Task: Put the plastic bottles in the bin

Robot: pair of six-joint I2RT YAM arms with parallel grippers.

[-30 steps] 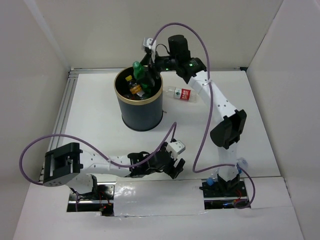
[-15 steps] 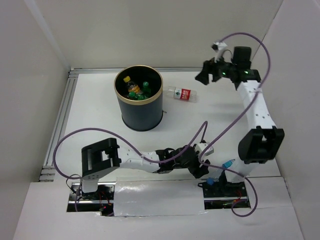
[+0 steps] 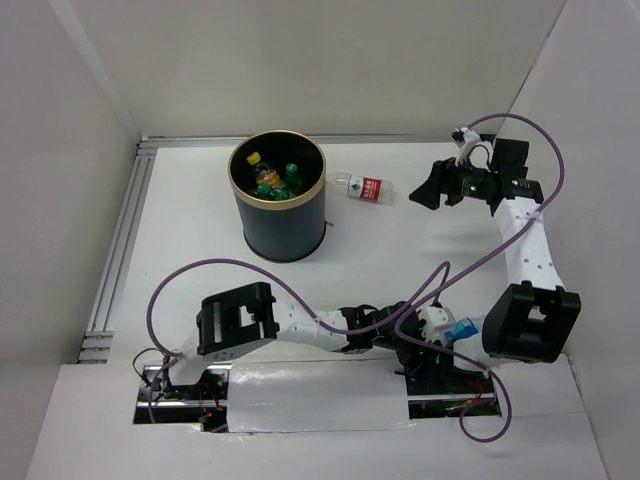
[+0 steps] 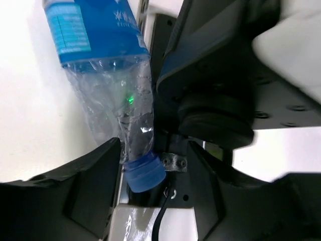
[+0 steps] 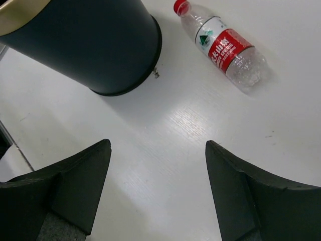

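I see left tool (image 4: pixel 154 150) spread astride blue-capped clear plastic bottle (image 4: pixel 108 70); right tool (image 5: pixel 158 146) spread over white tabletop (image 5: pixel 190 135), red-labelled clear bottle (image 5: pixel 228 47) right of dark cylindrical bin (image 5: pixel 95 45).

Red-labelled bottle (image 3: pixel 368 189) beside bin (image 3: pixel 285 228) holding perhaps four others (image 3: pixel 276 178).

White table (image 3: pixel 200 235) boxed in by pale walls (image 3: pixel 330 60).
Plain walls rise behind the table and at both its sides; a metal rail (image 3: pixel 118 240) runs along its left edge, under even light.
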